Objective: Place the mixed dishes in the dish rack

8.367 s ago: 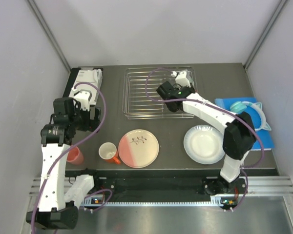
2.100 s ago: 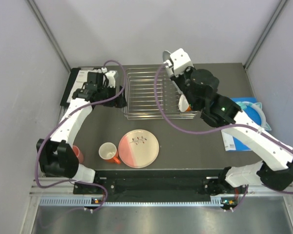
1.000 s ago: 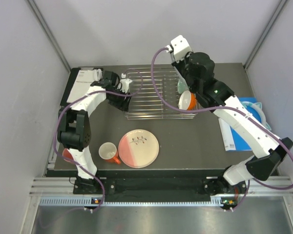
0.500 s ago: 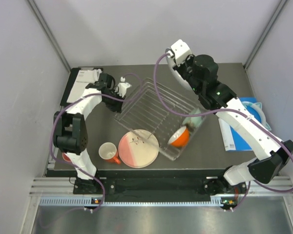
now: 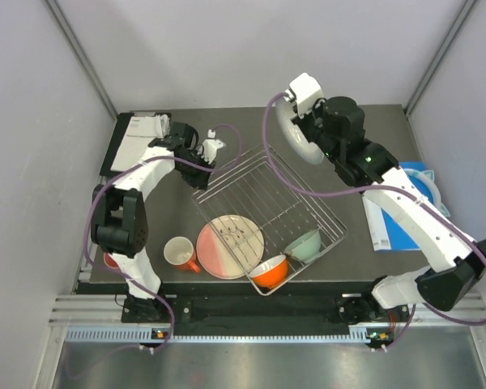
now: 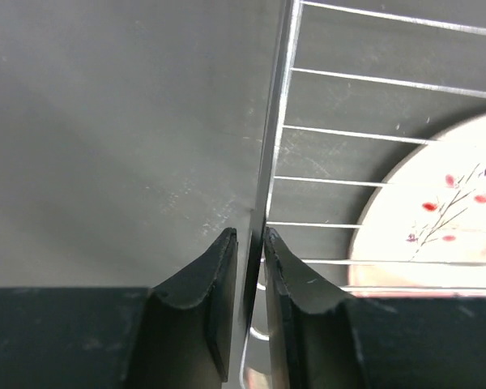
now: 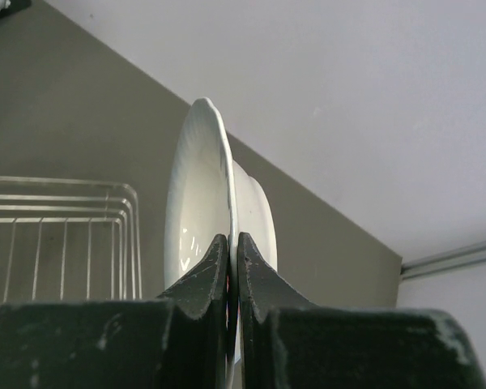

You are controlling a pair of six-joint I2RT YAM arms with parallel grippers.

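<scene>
Dark table [image 5: 389,121] was tense: left jaws pinched the skewed silver wire rack [image 5: 269,212], and right jaws' thin edge-grip risked dropping the round white ceramic plate [image 5: 296,139].

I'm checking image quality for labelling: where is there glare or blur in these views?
Left wrist: the dish rack's rim wire gleams bright, the claw fingers look dark and soft. Right wrist: small highlights on the white plate. Top external: even light, soft shadows.
</scene>
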